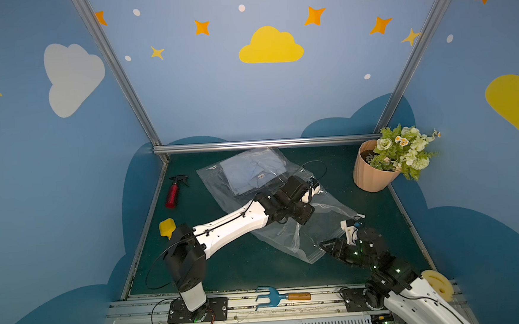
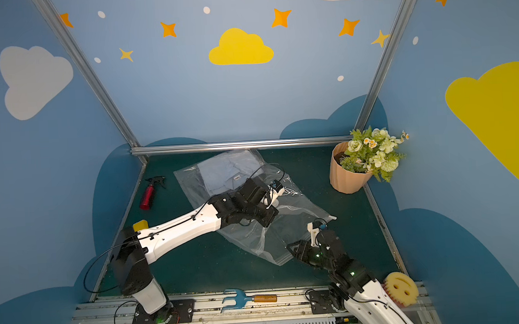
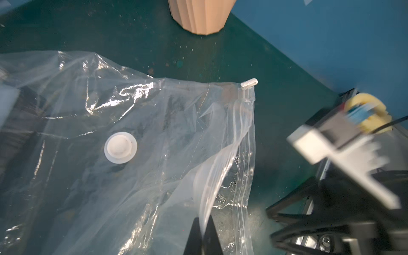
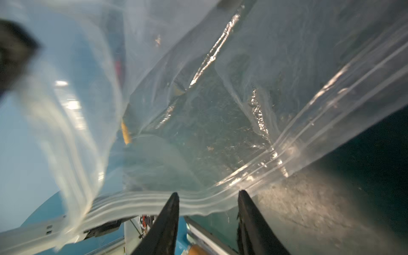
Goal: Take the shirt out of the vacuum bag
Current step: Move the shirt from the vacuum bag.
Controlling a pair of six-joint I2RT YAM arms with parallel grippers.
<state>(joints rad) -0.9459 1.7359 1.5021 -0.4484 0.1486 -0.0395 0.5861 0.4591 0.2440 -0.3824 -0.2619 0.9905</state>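
The vacuum bag [image 1: 290,235] is laid diagonally across the middle of the desk [image 1: 227,269], with its closed end toward 12 o'clock and its zip-seal mouth toward 5 o'clock. The shirt [image 1: 249,172], pale blue and folded, is contained in the 12 o'clock end. Its near edge is covered by the left arm's wrist in both top views. The round white valve [image 3: 120,146] is seen in the left wrist view only. The slider clip [image 1: 360,215] is located at the mouth's corner toward 3 o'clock. Part of the right wrist view is blurred by film close to the lens.

The fingertips of the left gripper [image 3: 203,220] cannot be made out in the top views. In its wrist view they are pressed together, and the upper layer of the mouth is pinched and held raised. The right gripper [image 4: 208,196] is positioned at the bag's 5 o'clock edge with its fingers spread. The lower zip strip is laid across the gap between them. Contact with the strip cannot be determined.
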